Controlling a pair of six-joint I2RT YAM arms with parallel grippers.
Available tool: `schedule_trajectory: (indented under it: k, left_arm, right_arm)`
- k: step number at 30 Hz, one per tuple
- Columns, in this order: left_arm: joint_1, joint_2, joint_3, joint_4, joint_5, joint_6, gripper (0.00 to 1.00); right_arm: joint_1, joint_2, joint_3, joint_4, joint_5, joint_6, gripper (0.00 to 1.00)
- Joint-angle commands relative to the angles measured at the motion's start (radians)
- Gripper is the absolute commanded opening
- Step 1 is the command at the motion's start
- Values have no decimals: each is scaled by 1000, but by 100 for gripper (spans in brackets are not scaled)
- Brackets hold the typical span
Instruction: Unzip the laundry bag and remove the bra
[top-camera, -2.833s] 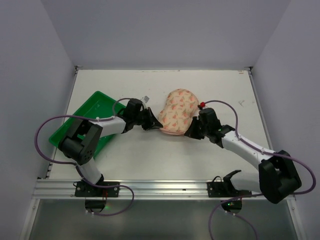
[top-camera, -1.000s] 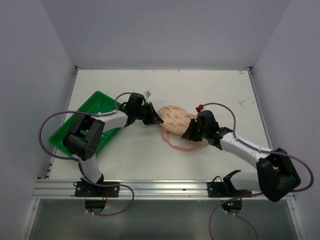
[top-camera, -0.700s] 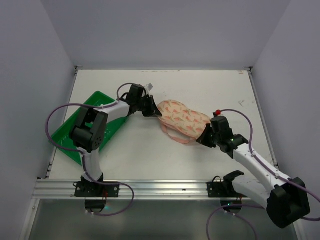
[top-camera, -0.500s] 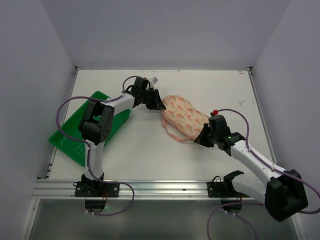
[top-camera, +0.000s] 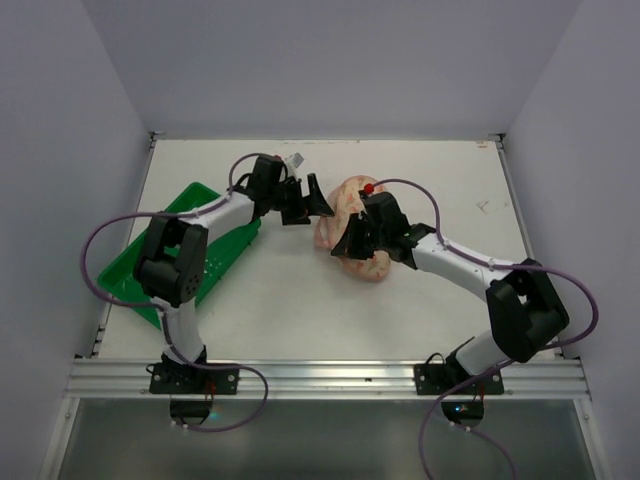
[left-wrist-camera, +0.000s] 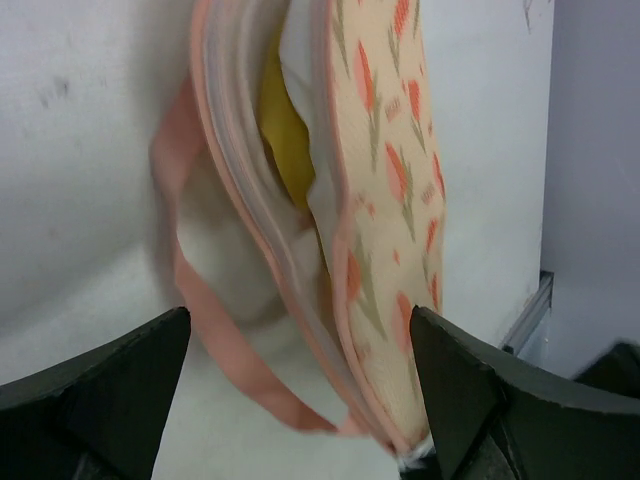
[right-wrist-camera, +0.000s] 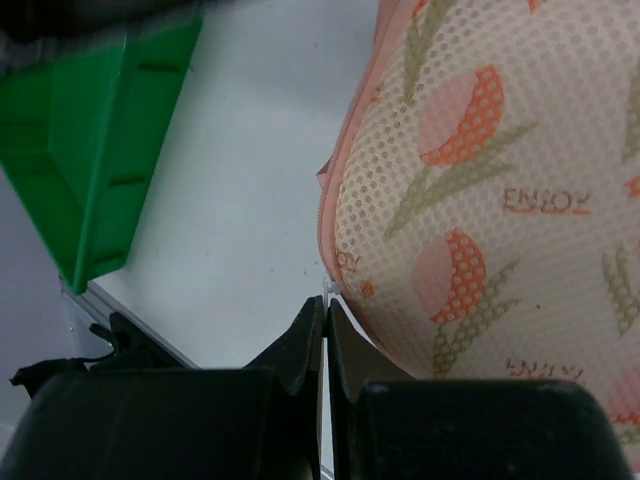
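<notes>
White table (top-camera: 430, 180): matt, faintly scuffed; pale grey walls (top-camera: 330, 60) close it in on three sides.
Green tray (top-camera: 125, 278): hard glossy plastic, rectangular, lying at the table's left side.
Left gripper (top-camera: 312, 200): black fingers spread wide, just left of the bag's gap.
Laundry bag (left-wrist-camera: 385, 200): mid-table between both grippers; padded mesh, tulip print, pink edging, gaping along one side; limp loop strap (left-wrist-camera: 215, 340) trails out.
Bra (left-wrist-camera: 280, 120): smooth mustard fabric, inside the gap.
Right gripper (right-wrist-camera: 326, 310): fingers pressed together, tips at the pink edging.
</notes>
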Motion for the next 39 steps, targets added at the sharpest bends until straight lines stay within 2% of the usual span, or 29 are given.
schedule_trajectory:
  k: [1, 5, 8, 11, 13, 14, 17, 18, 20, 21, 25, 30, 33, 36, 39]
  left_arm:
    - [2, -208, -161, 33, 2, -60, 93]
    - [-28, -265, -304, 101, 37, -111, 90]
    - [-86, -273, -330, 165, 34, -136, 86]
    - [-143, -239, -318, 162, 22, -141, 78]
    - [-157, -204, -318, 162, 16, -151, 68]
    - [-162, -190, -326, 162, 4, -154, 55]
    - [-159, -186, -332, 152, -21, -154, 35]
    - [-159, -189, -330, 147, -29, -147, 20]
    - [-154, -192, -324, 147, -39, -142, 10]
    - [-151, -192, -312, 147, -41, -138, 1]
    - [-131, -176, -286, 97, -12, -112, 0]
    - [-81, -166, -268, 38, 23, -12, 0]
    - [-38, -140, -238, 20, 54, 42, 0]
    - [-25, -63, -128, -26, 60, 92, 0]
    - [-27, 32, 7, -20, 108, 73, 0]
  right_arm:
    - [7, 57, 60, 60, -53, -10, 0]
    - [13, 80, 57, 80, -62, -16, 0]
    - [16, 94, 51, 88, -62, -18, 0]
    - [16, 100, 42, 97, -57, -14, 0]
    - [16, 100, 39, 99, -56, -14, 0]
    - [15, 95, 36, 100, -56, -14, 0]
    - [16, 68, 14, 94, -38, -21, 0]
    - [16, 57, -4, 79, -21, -27, 0]
    - [16, 14, -30, 53, -4, -36, 0]
    - [16, -7, -68, 31, 13, -42, 0]
    - [-7, -141, -215, -21, 103, -47, 0]
    - [-186, -358, -399, -166, 143, -39, 0]
    - [-205, -466, -423, -206, 160, -64, 0]
    - [-203, -491, -417, -152, 84, -64, 0]
    - [-188, -442, -394, -55, 7, -30, 0]
